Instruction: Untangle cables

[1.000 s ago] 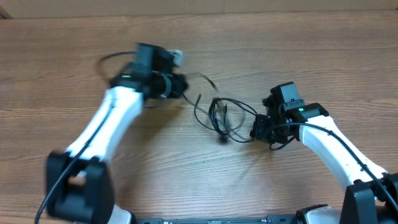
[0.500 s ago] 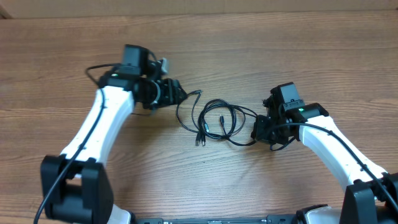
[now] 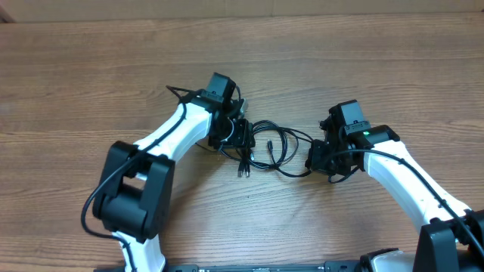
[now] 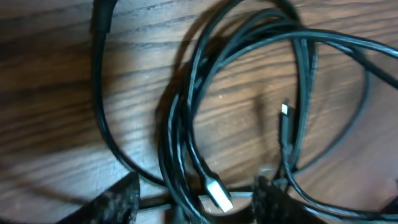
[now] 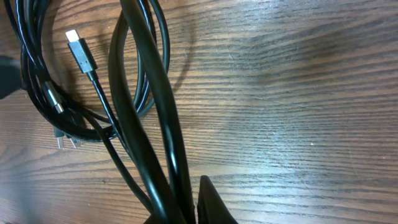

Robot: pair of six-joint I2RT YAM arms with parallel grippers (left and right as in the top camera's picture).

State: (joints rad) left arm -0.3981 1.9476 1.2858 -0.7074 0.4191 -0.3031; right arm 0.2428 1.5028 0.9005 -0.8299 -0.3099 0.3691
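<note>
The cables (image 3: pixel 271 147) lie in a loose overlapping coil on the wooden surface (image 3: pixel 363 60), between the two arms. They look thin, light and limp, so they will likely sag and drag neighbouring loops along when pulled; their smooth jackets may slip. A single strand, or the stiffer silver-tipped plug (image 4: pixel 217 194), seems the better place to pinch. The left gripper (image 3: pixel 242 142) stands partly spread, straddling strands at the coil's left edge. The right gripper (image 3: pixel 316 160) is closed tight on strands at the right edge. No container is in view.
</note>
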